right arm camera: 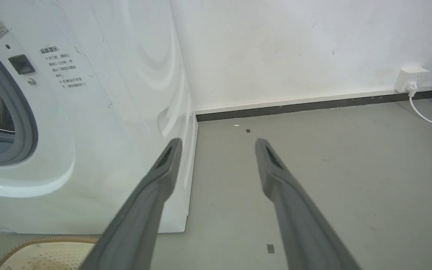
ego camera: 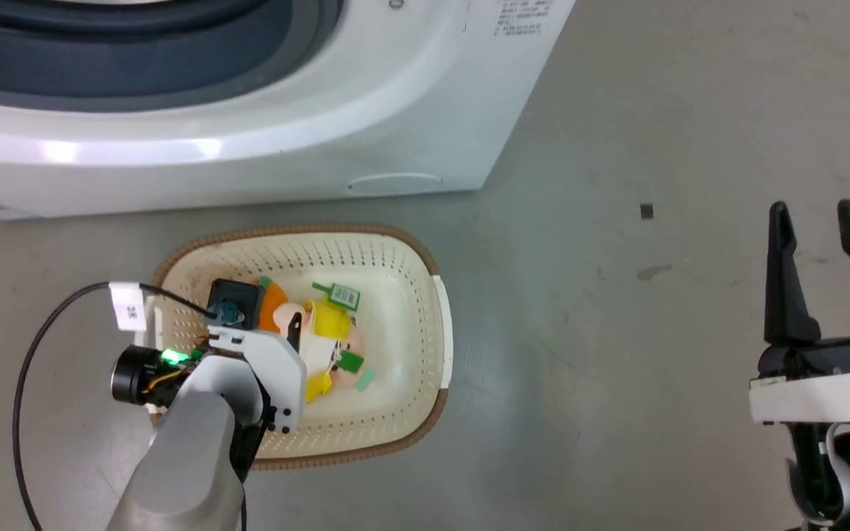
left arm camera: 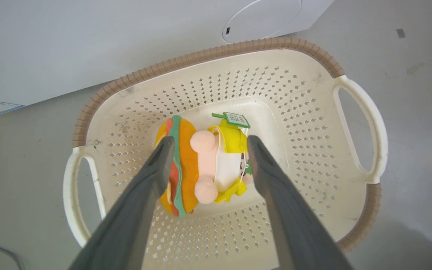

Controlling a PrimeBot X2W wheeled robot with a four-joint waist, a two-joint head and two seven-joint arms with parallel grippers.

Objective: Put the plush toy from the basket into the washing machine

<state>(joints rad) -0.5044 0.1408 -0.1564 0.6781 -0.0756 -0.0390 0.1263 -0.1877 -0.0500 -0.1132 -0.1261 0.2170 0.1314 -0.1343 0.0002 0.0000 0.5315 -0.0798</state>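
The plush toy (ego camera: 329,321), a burger shape with orange bun, green and red layers, pink limbs and yellow parts, lies on the bottom of the cream basket (ego camera: 395,295). In the left wrist view my left gripper (left arm camera: 210,142) is open above the toy (left arm camera: 188,165), one finger on each side, apart from it. The basket (left arm camera: 294,112) stands on the floor just in front of the white washing machine (ego camera: 248,147). My right gripper (ego camera: 812,210) hangs open and empty over bare floor at the right. The right wrist view shows this gripper (right arm camera: 218,142) beside the washing machine (right arm camera: 107,112), whose grey ring and steel drum show at the left edge.
A black cable (ego camera: 23,369) loops over the floor left of the basket. A wall socket (right arm camera: 411,80) with a white cord sits on the far wall. Grey floor spreads right of the basket and washer.
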